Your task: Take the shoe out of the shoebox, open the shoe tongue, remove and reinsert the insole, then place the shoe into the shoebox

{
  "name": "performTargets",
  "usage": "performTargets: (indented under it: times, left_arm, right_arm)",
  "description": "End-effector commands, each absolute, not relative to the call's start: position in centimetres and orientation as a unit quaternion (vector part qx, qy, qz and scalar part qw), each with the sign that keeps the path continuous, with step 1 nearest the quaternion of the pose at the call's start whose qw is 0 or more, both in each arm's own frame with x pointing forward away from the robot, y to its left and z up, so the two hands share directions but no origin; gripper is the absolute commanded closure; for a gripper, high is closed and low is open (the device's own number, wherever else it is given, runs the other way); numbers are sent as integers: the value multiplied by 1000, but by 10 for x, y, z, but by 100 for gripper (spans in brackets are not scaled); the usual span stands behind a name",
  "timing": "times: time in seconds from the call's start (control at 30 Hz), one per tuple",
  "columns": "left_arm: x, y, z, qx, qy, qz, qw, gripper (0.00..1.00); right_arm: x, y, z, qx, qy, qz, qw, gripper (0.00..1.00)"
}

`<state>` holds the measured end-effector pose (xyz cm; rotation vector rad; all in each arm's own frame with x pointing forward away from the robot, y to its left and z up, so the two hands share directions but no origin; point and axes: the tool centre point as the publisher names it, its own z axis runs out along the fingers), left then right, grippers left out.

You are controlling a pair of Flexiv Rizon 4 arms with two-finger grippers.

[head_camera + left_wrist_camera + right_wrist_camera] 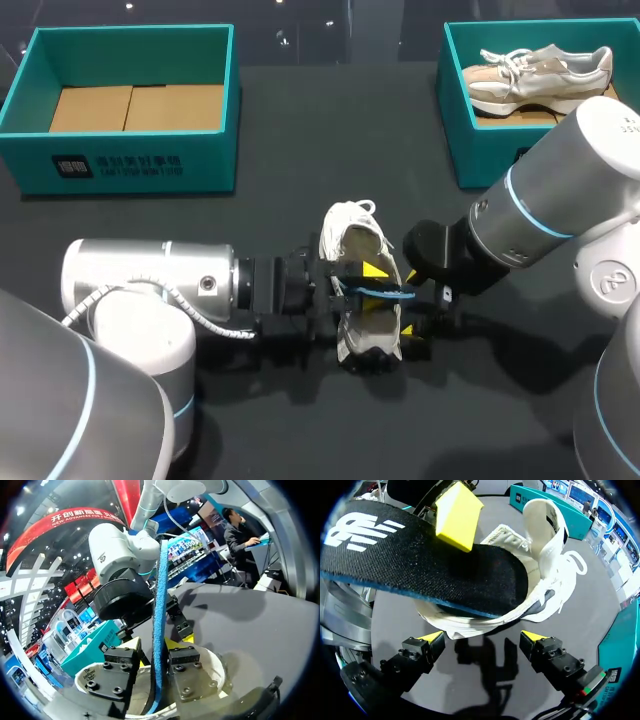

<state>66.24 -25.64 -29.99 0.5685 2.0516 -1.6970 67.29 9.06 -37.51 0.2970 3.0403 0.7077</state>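
1. The white shoe (352,235) is lying on the dark surface (300,110), near the middle and towards the near edge. It is well apart from both teal boxes, so the taking-out step is looking done.
2. Its tongue (546,517) is standing up and away from the opening, as far as I can judge from the right wrist view. The tongue-opening step is looking finished too.
3. The left end effector (154,647) is clamping the insole (420,565) from two sides, with one of its yellow fingertips (457,512) pressing on the black top face. One end of the insole is sitting inside the shoe's mouth while the rest is sticking out above it. I am judging this to be the middle of the remove-and-reinsert step, but I cannot tell whether the insole is coming out or going in.
4. The right end effector (482,637) is hovering just right of the shoe with its fingers spread apart. It is gripping nothing, and the shoe is lying ahead of it.
5. Two things are remaining: seating the insole fully flat, then carrying the shoe to a box. The far-left shoebox (130,155) is showing only its cardboard floor, while the far-right shoebox (470,140) is already holding another shoe (540,70). I am guessing the left one is the likelier destination.
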Motion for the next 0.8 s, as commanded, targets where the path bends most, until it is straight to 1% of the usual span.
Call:
performTargets:
  times: [0.03, 0.8]
  left_arm:
    - [662, -260, -300, 208, 743, -602, 206, 100]
    - [693, -256, -343, 213, 759, -564, 246, 100]
  right_arm:
    - [671, 91, -375, 96, 970, 224, 5, 0]
    - [671, 91, -375, 96, 970, 224, 5, 0]
